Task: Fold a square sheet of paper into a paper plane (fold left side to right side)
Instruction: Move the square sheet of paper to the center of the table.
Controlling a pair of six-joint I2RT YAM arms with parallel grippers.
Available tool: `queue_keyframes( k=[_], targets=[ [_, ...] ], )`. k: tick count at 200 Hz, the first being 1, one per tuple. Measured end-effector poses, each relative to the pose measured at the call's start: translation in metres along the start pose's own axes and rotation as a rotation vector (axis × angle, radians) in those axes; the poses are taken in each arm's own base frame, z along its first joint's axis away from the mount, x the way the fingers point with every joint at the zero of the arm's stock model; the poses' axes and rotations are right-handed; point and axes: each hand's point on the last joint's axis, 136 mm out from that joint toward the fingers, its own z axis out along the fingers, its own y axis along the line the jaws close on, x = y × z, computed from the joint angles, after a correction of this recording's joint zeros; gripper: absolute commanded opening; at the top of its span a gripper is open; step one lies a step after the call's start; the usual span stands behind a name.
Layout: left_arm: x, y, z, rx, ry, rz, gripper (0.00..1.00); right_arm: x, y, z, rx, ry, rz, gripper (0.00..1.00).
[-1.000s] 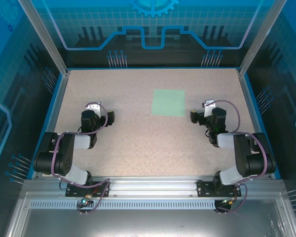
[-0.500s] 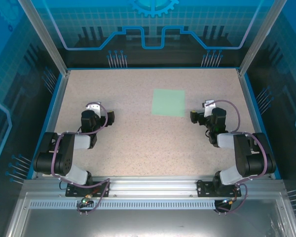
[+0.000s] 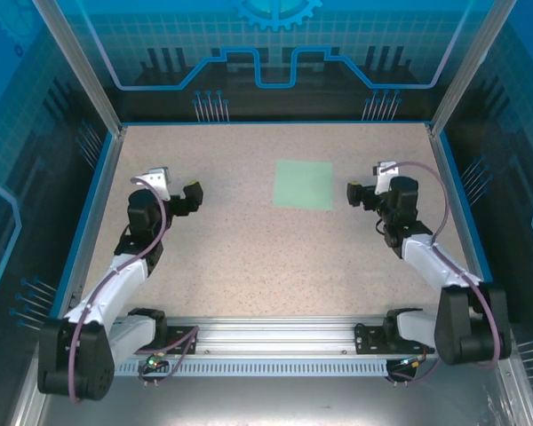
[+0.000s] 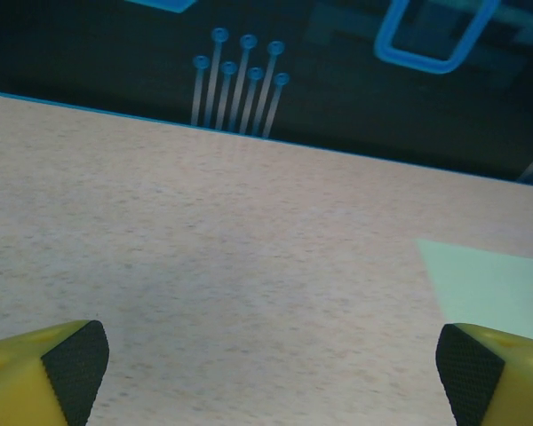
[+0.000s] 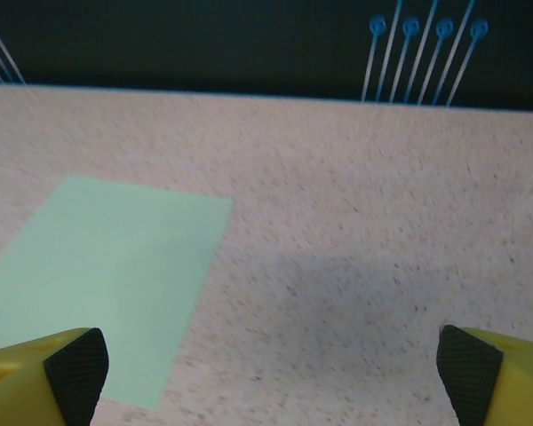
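The square sheet of paper (image 3: 304, 185) lies flat and unfolded on the speckled table (image 3: 249, 257), right of centre; it is pale mint green. My left gripper (image 3: 172, 190) hovers well to its left, open, with nothing between its fingers (image 4: 71, 364). In the left wrist view a corner of the sheet (image 4: 497, 284) shows ahead on the right. My right gripper (image 3: 373, 188) sits just right of the sheet's right edge, open and empty. In the right wrist view the sheet (image 5: 107, 275) lies ahead on the left, next to the left fingertip (image 5: 75, 373).
Blue raised edges (image 3: 98, 186) and dark printed walls (image 3: 275, 89) enclose the table on three sides. The metal rail (image 3: 275, 333) carrying both arm bases runs along the near edge.
Both arms have stretched out from their folded poses, and both grippers have shifted a little toward the far side of the table. The sheet has not moved.
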Motion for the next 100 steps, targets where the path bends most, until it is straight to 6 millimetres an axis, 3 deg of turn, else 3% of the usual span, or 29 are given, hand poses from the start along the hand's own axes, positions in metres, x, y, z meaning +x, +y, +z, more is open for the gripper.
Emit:
queue_keyframes(
  k=[19, 45, 67, 100],
  targets=[
    [0.009, -0.021, -0.005, 0.058, 0.074, -0.035, 0.99, -0.011, 0.035, -0.007, -0.075, 0.029, 0.013, 0.99],
    [0.036, -0.041, -0.005, 0.116, 0.223, -0.100, 0.99, 0.008, 0.090, 0.005, -0.159, 0.175, 0.003, 0.99],
    [0.063, -0.054, -0.003, 0.148, 0.338, -0.153, 0.99, 0.029, 0.123, 0.037, -0.153, 0.341, 0.003, 0.99],
    [0.094, -0.068, 0.001, 0.167, 0.463, -0.188, 0.99, 0.040, 0.143, 0.105, -0.067, 0.482, 0.056, 0.99]
  ],
)
